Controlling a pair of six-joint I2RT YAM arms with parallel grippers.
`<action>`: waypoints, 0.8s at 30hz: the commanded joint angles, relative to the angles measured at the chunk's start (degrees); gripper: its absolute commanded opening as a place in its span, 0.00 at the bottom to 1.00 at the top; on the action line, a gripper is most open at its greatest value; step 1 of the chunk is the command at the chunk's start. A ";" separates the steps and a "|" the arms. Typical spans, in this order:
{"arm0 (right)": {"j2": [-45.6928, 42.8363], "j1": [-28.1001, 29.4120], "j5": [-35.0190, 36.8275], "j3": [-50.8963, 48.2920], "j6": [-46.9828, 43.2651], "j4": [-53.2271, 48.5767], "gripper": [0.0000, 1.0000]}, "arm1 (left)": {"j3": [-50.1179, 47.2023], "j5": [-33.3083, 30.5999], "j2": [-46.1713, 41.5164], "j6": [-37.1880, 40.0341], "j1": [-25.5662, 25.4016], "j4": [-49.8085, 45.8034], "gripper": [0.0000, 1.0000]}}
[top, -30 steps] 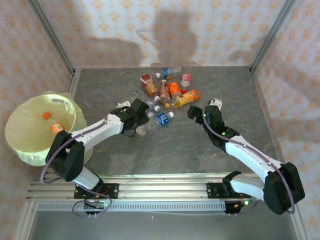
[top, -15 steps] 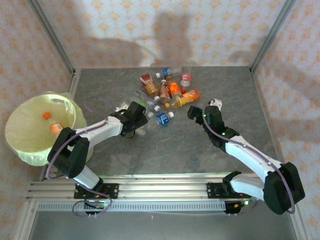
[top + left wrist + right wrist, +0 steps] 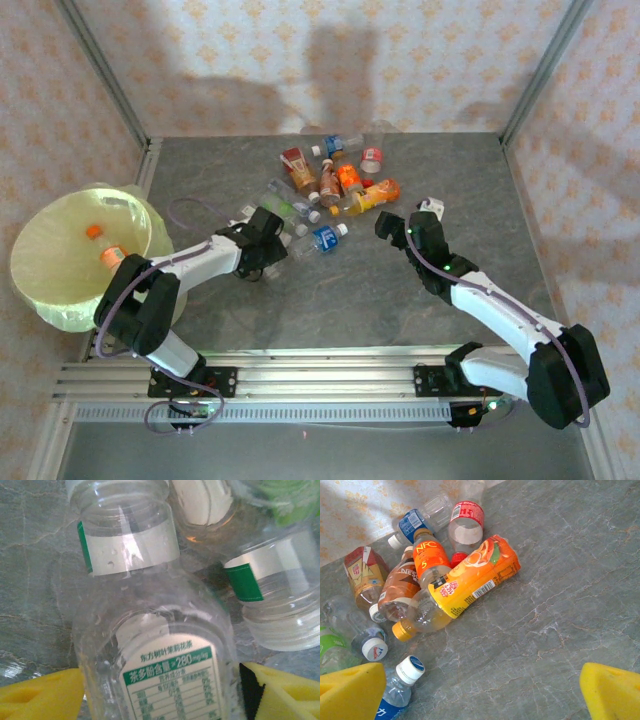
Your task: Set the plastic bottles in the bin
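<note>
Now the left claw point(image 3: 160, 687) straddles a clear green-labelled bottle point(image 3: 150, 630), pads touching both flanks, the bottle's long axis running straight out between them. The bin point(image 3: 45, 285) waits off to that arm's left. Right claw point(image 3: 482, 690) gapes wide, empty, near the pile point(image 3: 445, 580).

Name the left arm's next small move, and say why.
Probably squeeze the left pincer shut on the nearest green-labelled bottle: its yellow fingers flank that bottle's sides, so it looks lined up for a grasp.
</note>
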 commanded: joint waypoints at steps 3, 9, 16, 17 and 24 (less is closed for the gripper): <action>0.10 -0.28 0.88 -0.27 0.65 -0.95 0.99 | 0.84 -0.75 2.99 3.70 1.70 0.43 0.80; 0.02 -0.28 1.09 -0.14 0.35 -1.69 0.99 | 1.39 0.36 4.89 5.79 1.69 1.60 0.70; -0.33 -0.28 -0.73 -0.95 -0.39 -0.74 0.99 | 0.62 0.35 5.46 6.41 0.62 2.90 0.62; -0.42 -0.28 -1.60 -0.95 -1.19 -0.46 0.99 | 0.14 0.08 4.96 6.49 0.62 3.47 0.60; -0.97 -0.28 -5.31 -0.26 -7.53 0.31 0.99 | -0.89 -1.45 1.34 8.03 0.58 2.72 0.49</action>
